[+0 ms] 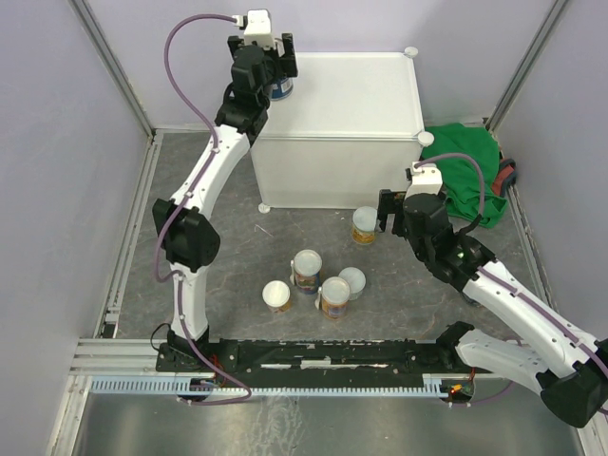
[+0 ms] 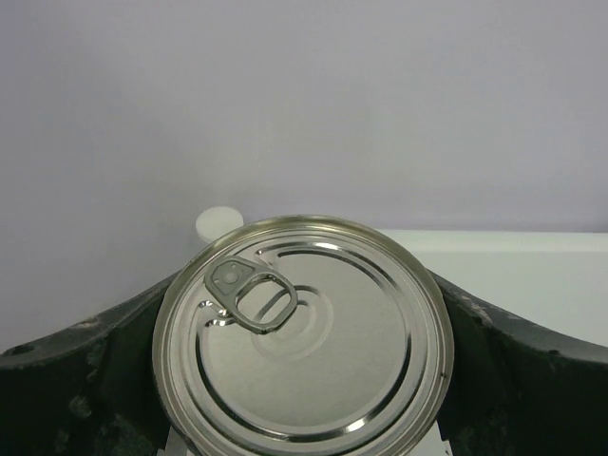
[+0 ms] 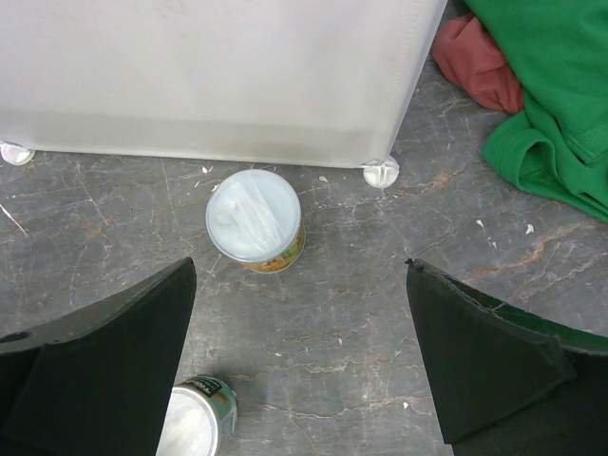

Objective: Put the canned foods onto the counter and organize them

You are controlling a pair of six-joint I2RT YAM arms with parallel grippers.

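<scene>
Left gripper point(image 1: 273, 66) is clamped on a dark blue can point(image 2: 302, 332) w/ a silver pull-tab top, at the far-left corner of the counter point(image 1: 351, 104), just beside the corner knob point(image 2: 219, 224); can't tell if its base is down yet. Risk imo: letting go this near the edge, or w/ the can not seated flat, could tip it off the back or side. Right gripper point(image 3: 300, 356) hangs spread & empty over the floor point(image 1: 228, 275) near a pale-lidded yellow can point(image 3: 255, 217); other cans point(image 1: 307, 269) stand loose in front of the counter.
</scene>
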